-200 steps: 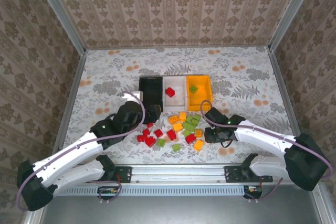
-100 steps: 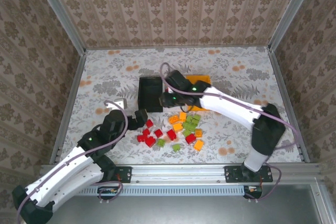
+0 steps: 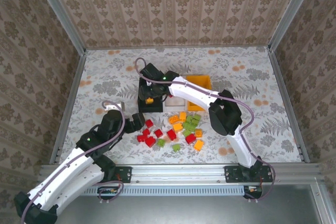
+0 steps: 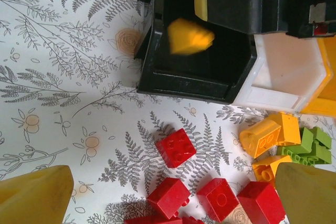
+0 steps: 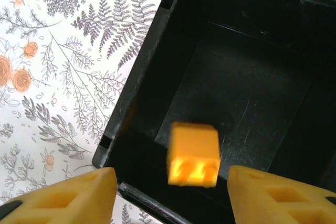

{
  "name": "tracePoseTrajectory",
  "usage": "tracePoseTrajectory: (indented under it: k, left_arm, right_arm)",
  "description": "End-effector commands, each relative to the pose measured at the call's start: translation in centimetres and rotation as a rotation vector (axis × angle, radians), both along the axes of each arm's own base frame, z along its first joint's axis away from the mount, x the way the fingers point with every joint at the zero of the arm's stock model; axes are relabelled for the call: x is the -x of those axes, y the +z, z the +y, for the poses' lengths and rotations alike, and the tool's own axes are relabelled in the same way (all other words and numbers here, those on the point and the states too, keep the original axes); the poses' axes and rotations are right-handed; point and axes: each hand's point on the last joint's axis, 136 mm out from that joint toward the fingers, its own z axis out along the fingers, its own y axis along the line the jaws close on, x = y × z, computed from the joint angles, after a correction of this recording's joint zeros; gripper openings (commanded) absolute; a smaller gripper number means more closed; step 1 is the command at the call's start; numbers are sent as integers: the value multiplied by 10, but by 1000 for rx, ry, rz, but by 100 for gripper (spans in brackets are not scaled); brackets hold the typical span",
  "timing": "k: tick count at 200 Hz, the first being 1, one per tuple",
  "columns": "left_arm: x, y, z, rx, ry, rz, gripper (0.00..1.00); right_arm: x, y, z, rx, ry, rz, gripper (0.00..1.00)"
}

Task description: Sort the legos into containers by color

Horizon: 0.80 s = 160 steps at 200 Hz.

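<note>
Right gripper [image 5: 170,199] hangs over the black bin [image 5: 252,72], fingers partly spread, gripping nothing. Left gripper [image 4: 170,198] gapes wide and empty at the legos' [image 3: 178,129] 9 o'clock. The legos lie at the bins' 6 o'clock. A blurred orange brick [image 5: 193,153], touching neither finger, is inside the black bin.

Three bins stand side by side, the black bin [image 3: 142,100], a white bin [image 3: 176,103] and an orange-yellow bin [image 3: 202,80], with one orange brick [image 3: 149,99] inside the black bin and, in front of it, seven red bricks [image 3: 150,141], five orange bricks [image 3: 178,127] and roughly six green bricks [image 3: 189,125].
</note>
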Motion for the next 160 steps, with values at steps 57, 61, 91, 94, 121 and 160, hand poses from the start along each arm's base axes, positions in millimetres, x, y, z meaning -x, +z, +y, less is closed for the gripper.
tracePoseTrajectory:
  k: [57, 61, 91, 94, 121, 160]
  left_arm:
    - [-3, 10, 0, 23, 2, -29, 100]
    - [-3, 11, 0, 24, 4, -32, 100]
    - [-6, 11, -2, 30, 1, -46, 100]
    - [-6, 10, -2, 32, 1, -46, 100]
    - [-8, 8, -5, 47, 0, -45, 100]
    - [-9, 1, -10, 55, -11, -26, 100]
  right_arm:
    - [53, 77, -56, -80, -30, -113, 69]
    - [60, 76, -62, -76, -27, -108, 69]
    - [108, 53, -112, -12, -37, -78, 70]
    - [112, 49, -117, -5, -41, -73, 70]
    - [147, 22, -163, 31, -89, -31, 71]
    - [198, -32, -203, 96, -100, 116, 71]
